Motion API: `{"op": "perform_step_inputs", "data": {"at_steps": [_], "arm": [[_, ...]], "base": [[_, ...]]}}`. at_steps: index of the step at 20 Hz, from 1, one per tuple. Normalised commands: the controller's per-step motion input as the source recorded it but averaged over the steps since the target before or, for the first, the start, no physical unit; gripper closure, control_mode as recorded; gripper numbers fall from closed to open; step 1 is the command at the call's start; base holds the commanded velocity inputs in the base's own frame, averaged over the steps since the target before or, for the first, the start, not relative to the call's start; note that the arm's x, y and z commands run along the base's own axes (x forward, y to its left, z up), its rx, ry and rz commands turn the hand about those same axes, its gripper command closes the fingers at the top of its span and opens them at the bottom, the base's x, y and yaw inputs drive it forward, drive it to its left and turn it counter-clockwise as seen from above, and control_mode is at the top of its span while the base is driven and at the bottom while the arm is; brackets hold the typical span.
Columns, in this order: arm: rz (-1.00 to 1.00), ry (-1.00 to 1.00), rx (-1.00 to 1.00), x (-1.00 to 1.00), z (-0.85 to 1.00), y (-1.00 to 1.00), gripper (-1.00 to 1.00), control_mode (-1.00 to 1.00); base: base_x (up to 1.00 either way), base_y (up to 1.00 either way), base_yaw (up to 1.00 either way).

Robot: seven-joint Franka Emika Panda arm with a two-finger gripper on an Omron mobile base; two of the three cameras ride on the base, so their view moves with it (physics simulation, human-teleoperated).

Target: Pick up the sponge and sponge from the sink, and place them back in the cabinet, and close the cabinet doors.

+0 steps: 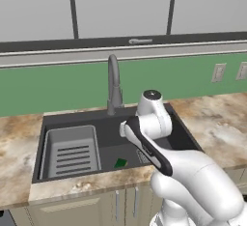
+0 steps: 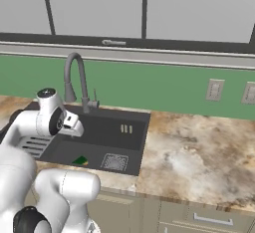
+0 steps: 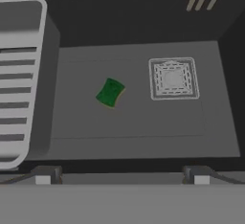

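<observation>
Hovering over the sink [image 1: 183,128], the gripper [image 3: 122,180] is standing spread wide with nothing between its fingertips, looking straight down into the dark basin. A green-topped sponge [image 3: 110,92] is lying flat on the basin floor, turned at an angle, between the ribbed rack insert [image 3: 19,79] and the square drain grate [image 3: 172,78], touching neither. Only one sponge is showing here. Doing this well probably means centring the hand over the sponge, rolling the wrist so the fingertips line up across its shorter sides, then dropping straight down. The gooseneck faucet [image 1: 113,85] is standing near the arm's wrist, so a vertical descent seems safest. The marbled bench [image 2: 199,157] is flanking the basin.
</observation>
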Motion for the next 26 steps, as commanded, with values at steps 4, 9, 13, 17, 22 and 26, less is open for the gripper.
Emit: {"op": "perform_step_inputs", "data": {"at_steps": [4,9,13,17,22,26], "arm": [[0.00,0.00,0.00,0.19,-0.07,0.01,-1.00,-1.00],[0.00,0.00,0.00,0.23,-0.07,0.00,-1.00,-1.00],[0.00,0.00,0.00,0.29,-0.09,0.00,-1.00,-1.00],[0.00,0.00,0.00,0.26,-0.11,0.00,-1.00,-1.00],[0.00,0.00,0.00,0.19,-0.13,0.00,-1.00,-1.00],[0.00,0.00,0.00,0.13,-0.11,0.00,-1.00,-1.00]], "base": [[0.00,0.00,0.00],[0.00,0.00,0.00],[0.00,0.00,0.00],[0.00,0.00,0.00],[0.00,0.00,0.00],[0.00,0.00,0.00]]}}
